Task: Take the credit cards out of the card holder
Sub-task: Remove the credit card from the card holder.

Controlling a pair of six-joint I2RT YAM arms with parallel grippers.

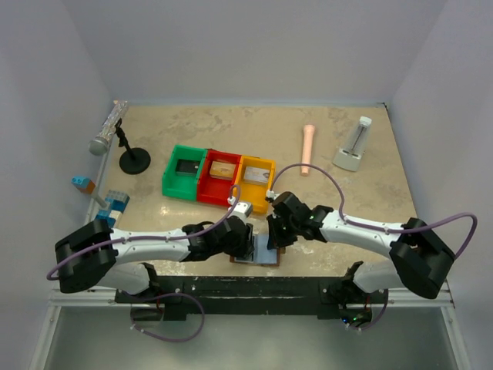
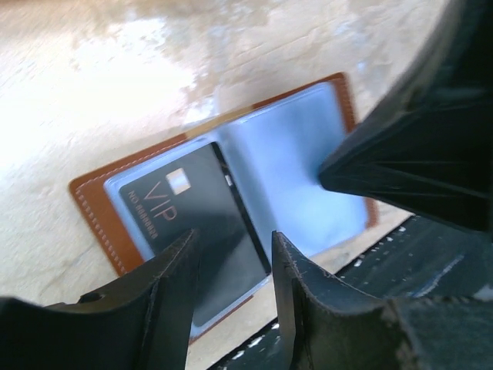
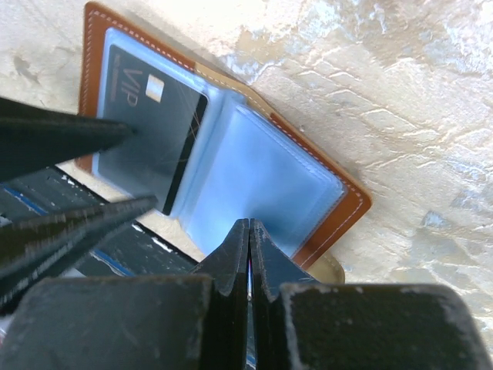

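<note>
Top cam gets the whole table (image 1: pixel 347 208). The left arm (image 1: pixel 146 245) and right arm (image 1: pixel 362 229) reach low and inward from the near corners, wrists meeting nose to nose at the near edge. The bins (image 1: pixel 219 177) sit well beyond the fingertips. From up there the holder (image 1: pixel 266 257) is just a sliver under the wrists, so no clue about the fingers.

Wrist cams fix that. The holder lies open and flat right under both sets of tips, blue-grey sleeves up. The left cam shows a black VIP card (image 2: pixel 192 223) in the page below the left gripper (image 2: pixel 233 247). Its fingers stand partway apart with the card's end showing in the gap, nothing clamped. The right cam shows the right gripper (image 3: pixel 248 227) fully closed. Its tip is over the other page and looks pressed onto it, but hard to say for sure.
</note>
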